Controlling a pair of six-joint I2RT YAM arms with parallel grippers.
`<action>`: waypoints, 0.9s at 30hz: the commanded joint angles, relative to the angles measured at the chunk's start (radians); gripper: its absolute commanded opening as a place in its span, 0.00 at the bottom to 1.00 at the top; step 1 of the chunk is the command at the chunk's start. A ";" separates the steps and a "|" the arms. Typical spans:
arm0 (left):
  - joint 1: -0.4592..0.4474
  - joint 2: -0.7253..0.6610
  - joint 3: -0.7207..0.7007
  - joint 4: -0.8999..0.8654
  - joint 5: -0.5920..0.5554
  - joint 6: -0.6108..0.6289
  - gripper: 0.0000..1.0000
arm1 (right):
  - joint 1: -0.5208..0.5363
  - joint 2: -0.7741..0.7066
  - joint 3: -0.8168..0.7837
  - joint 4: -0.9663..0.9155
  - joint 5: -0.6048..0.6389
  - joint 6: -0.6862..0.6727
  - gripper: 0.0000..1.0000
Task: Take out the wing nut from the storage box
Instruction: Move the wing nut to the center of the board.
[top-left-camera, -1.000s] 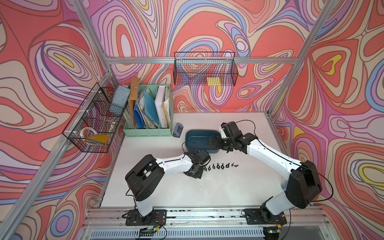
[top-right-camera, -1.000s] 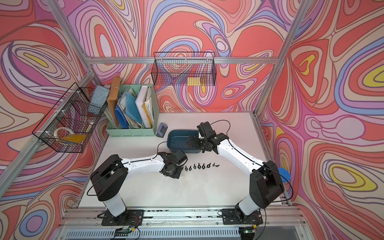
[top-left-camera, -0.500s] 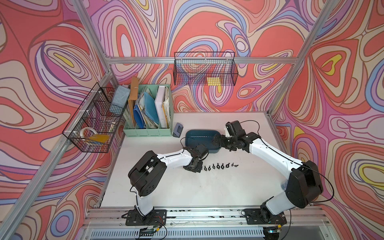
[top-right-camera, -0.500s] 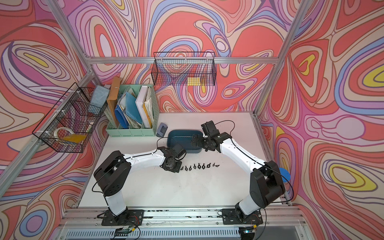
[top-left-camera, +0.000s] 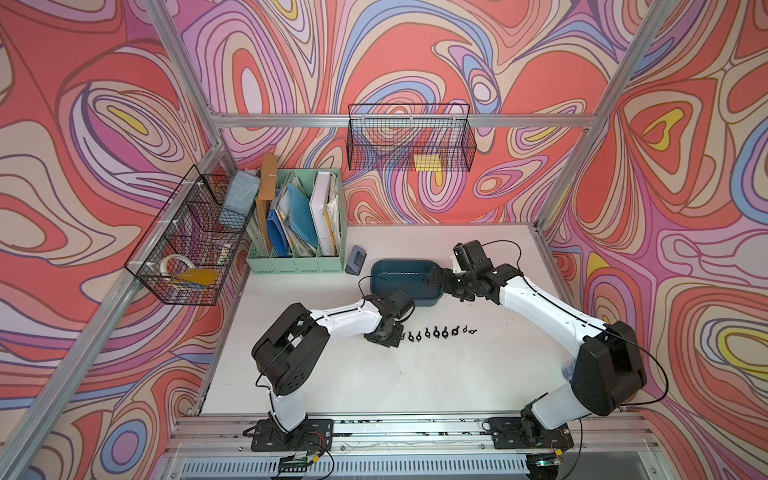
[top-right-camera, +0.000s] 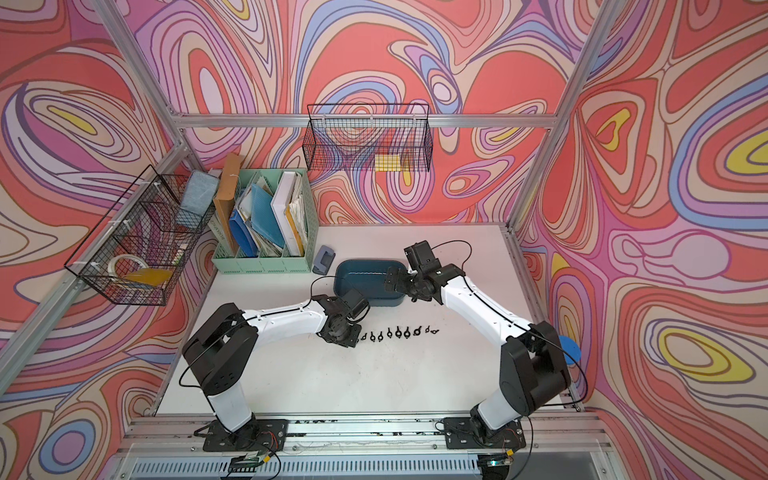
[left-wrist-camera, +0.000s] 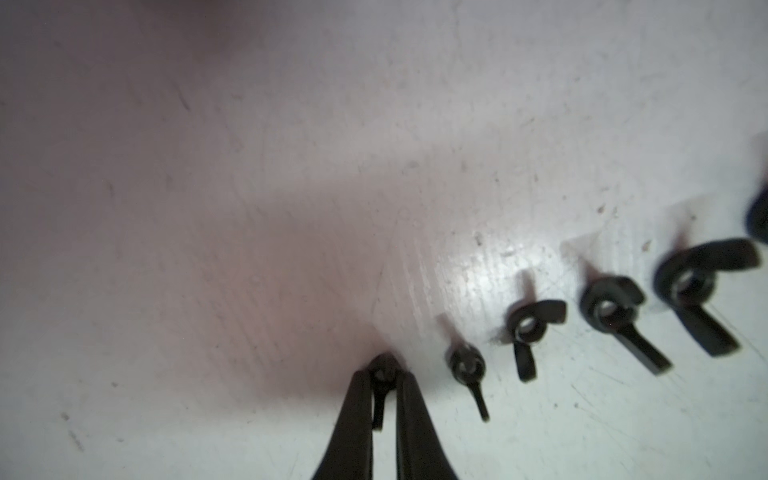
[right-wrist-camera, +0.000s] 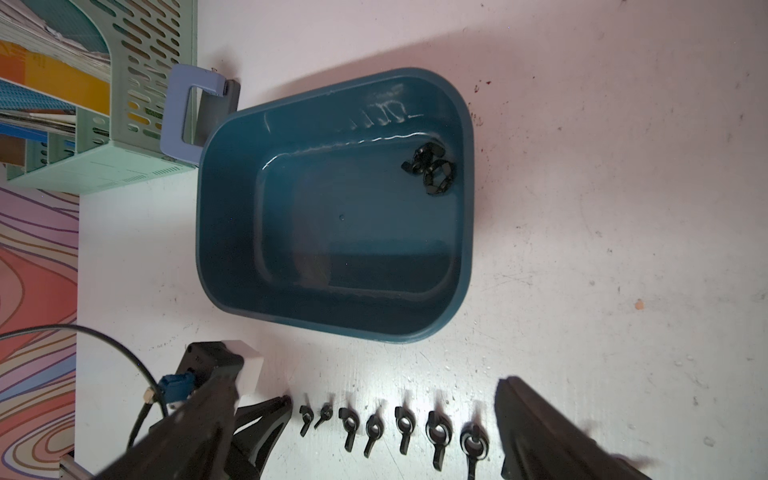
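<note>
White table (top-left-camera: 415, 374) carries the blue storage box (top-left-camera: 401, 262) at twelve o'clock of a row of wing nuts (right-wrist-camera: 402, 422). At the row's nine o'clock end the left gripper (left-wrist-camera: 384, 380) narrowly pinches a wing nut (left-wrist-camera: 383, 368) low against the table. Spread wide, the right gripper (top-left-camera: 432, 281) hangs over the box's three o'clock end. Inside, two wing nuts (right-wrist-camera: 432, 168) lie at the two o'clock corner.

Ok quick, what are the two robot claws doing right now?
Left gripper: shut on a wing nut.
Right gripper: open, holding nothing, at the storage box.
</note>
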 joint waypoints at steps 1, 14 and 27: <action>0.001 -0.028 -0.038 -0.071 0.025 0.006 0.14 | -0.007 -0.015 -0.007 0.004 0.006 0.012 0.98; 0.001 -0.017 0.001 -0.066 0.018 -0.001 0.41 | -0.006 -0.013 -0.001 0.008 0.001 0.014 0.98; 0.018 -0.071 0.183 -0.153 -0.025 0.039 0.54 | -0.039 -0.038 0.018 0.002 0.101 0.006 0.98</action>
